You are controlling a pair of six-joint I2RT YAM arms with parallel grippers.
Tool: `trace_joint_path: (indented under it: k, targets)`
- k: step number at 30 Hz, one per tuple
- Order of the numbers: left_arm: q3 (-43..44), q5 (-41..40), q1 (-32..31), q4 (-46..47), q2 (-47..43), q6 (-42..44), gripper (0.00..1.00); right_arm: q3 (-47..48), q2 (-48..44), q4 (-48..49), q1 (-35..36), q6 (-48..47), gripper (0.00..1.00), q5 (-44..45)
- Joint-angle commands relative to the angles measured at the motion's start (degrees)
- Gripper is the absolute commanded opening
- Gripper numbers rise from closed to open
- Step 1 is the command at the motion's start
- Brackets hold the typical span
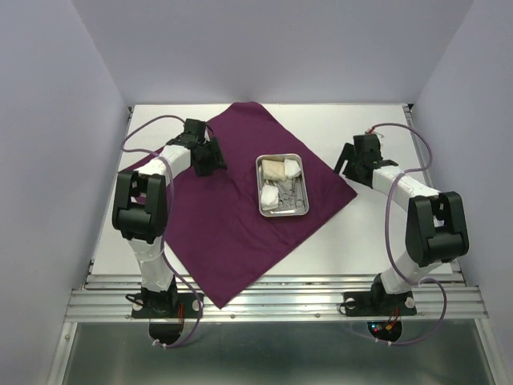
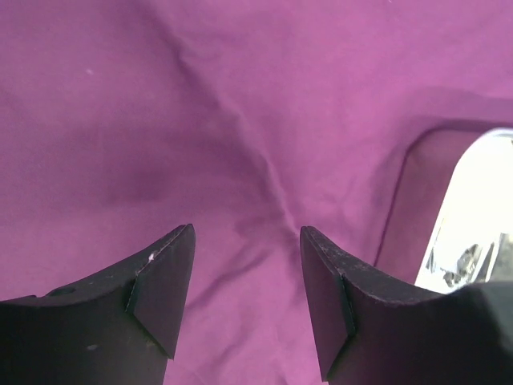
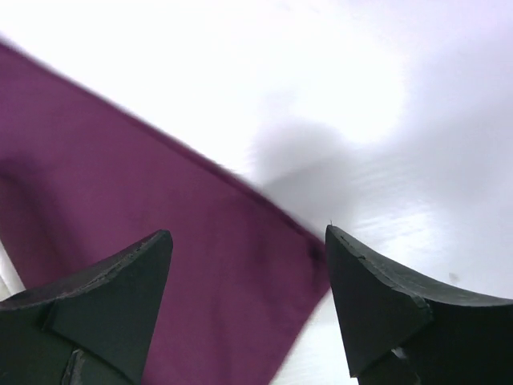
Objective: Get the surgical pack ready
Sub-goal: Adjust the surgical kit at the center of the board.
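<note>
The purple cloth [image 1: 232, 241], soft and lightly creased, lies as a diamond on the white table [image 1: 345, 241], one corner at the near edge. On its middle sits a shiny rectangular steel tray [image 1: 282, 215] holding silver instruments [image 1: 288, 197] and white gauze wads [image 1: 275, 169]. The left gripper [image 2: 247, 241] is spread over the cloth and the right gripper [image 3: 248, 241] is spread above its right corner, both gripping nothing.
</note>
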Motion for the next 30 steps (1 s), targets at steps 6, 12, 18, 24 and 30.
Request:
trace_joint_path:
  k: [6,12,18,24,30]
  targets:
    - [0.81,-1.08,0.56,0.93,0.45,-0.72,0.65,-4.35,3.36,-3.28,-1.94,2.74,0.81,-0.48]
    - [1.51,-1.08,0.56,0.58,0.98,-0.54,0.65,-5.58,5.38,-2.67,-1.94,3.62,0.71,-0.92]
    - [1.78,-0.81,0.56,0.49,1.06,-0.37,0.64,-5.67,8.01,-2.66,-1.94,4.06,0.54,0.83]
    - [2.66,-0.64,0.56,0.32,1.06,-0.01,0.64,-5.5,7.75,-3.72,-2.72,5.38,0.01,5.39]
    - [7.05,1.03,0.48,-1.0,4.05,0.77,0.64,-4.18,7.67,-3.98,-5.89,6.7,0.01,7.77]
